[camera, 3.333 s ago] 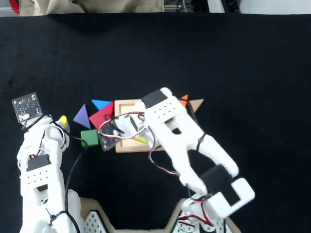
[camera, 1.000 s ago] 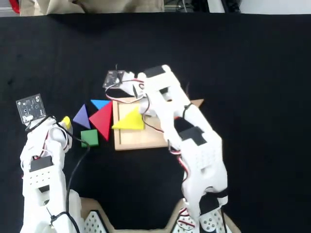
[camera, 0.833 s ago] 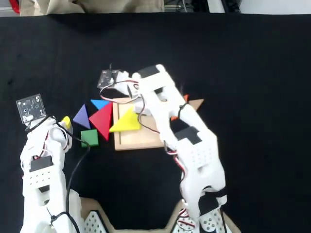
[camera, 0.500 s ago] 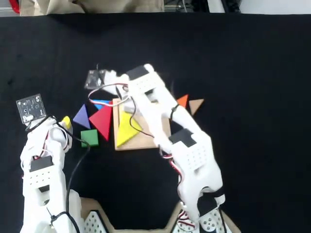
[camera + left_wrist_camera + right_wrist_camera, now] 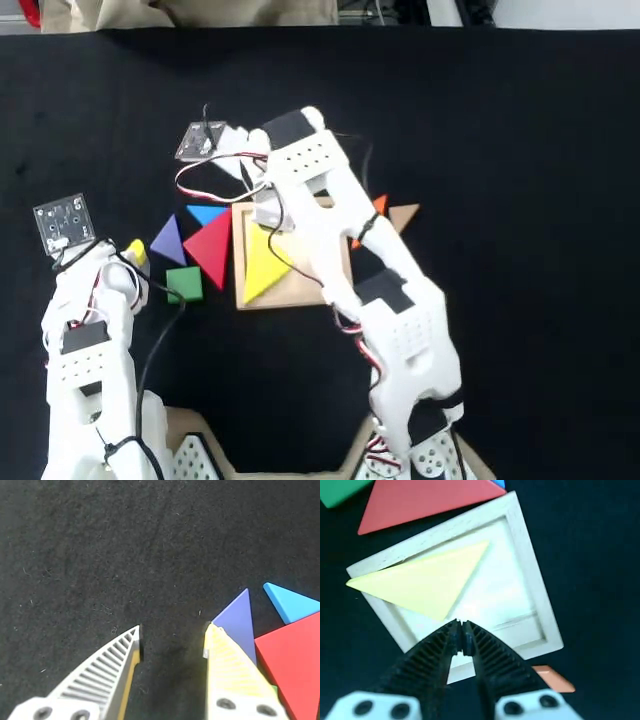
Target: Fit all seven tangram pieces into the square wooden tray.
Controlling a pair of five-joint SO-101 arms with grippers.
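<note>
Tray (image 5: pixel 292 298): my landmark; it holds one piece.
Yellow triangle (image 5: pixel 425 582): in the tray, long edge along the wall nearest the red triangle (image 5: pixel 425 500); one tip seems to ride on the rim.
Right pincer (image 5: pixel 460 632): pressed together above the tray floor, the yellow's square corner just ahead; nearer arm.
Left pincer (image 5: pixel 172 640): spread, empty, outside the tray beyond the red triangle.

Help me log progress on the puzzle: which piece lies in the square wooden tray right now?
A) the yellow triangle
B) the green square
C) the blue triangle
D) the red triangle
A: the yellow triangle lies in the wooden tray, while the red triangle, green square and blue triangle sit beside it on the black cloth.
</note>
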